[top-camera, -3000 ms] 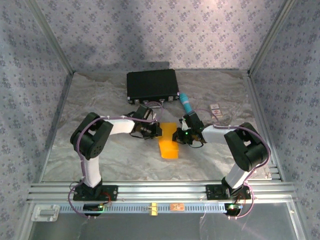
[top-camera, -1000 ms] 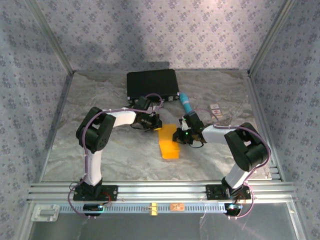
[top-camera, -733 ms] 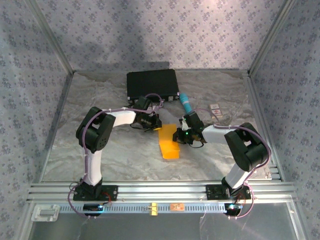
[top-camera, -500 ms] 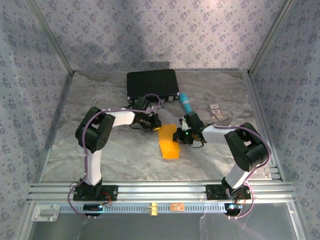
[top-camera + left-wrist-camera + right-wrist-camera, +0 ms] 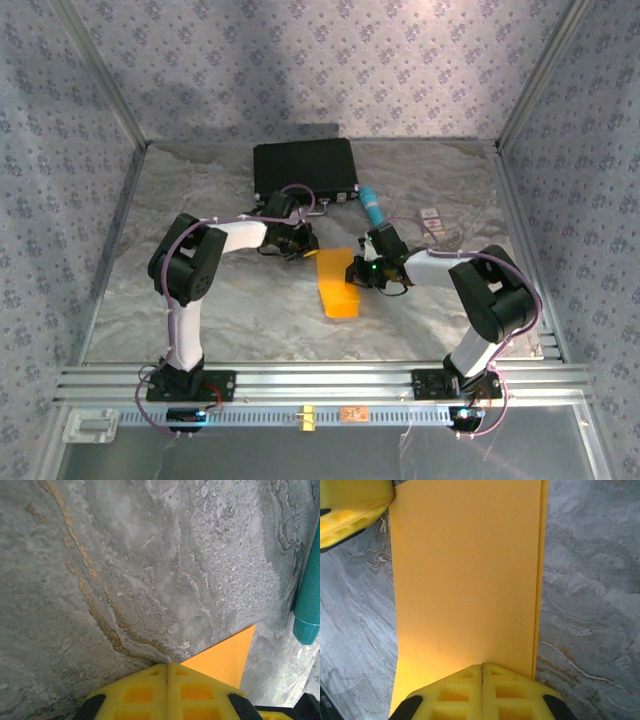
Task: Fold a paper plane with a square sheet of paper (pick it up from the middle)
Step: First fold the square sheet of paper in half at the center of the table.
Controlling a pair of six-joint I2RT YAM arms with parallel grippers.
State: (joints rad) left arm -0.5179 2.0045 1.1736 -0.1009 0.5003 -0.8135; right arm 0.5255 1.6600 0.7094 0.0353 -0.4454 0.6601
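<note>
Top external view, left to right: our left claw (image 5: 300, 243) is pressed together with nothing pinched, tips low over the marbled surface (image 5: 220, 300). Just right of it the paper (image 5: 338, 290), a folded orange-yellow strip, lies flat. Its long axis runs from between both claws toward the arm bases, slightly slanted. In the left wrist view, one pointed corner (image 5: 225, 655) aims away beside the closed tips. Our right claw (image 5: 356, 270), fingers together, rests on the strip's right side. Beyond it lies a teal tube (image 5: 372, 205). Farther right is a small card (image 5: 431, 218), its print too small to read.
</note>
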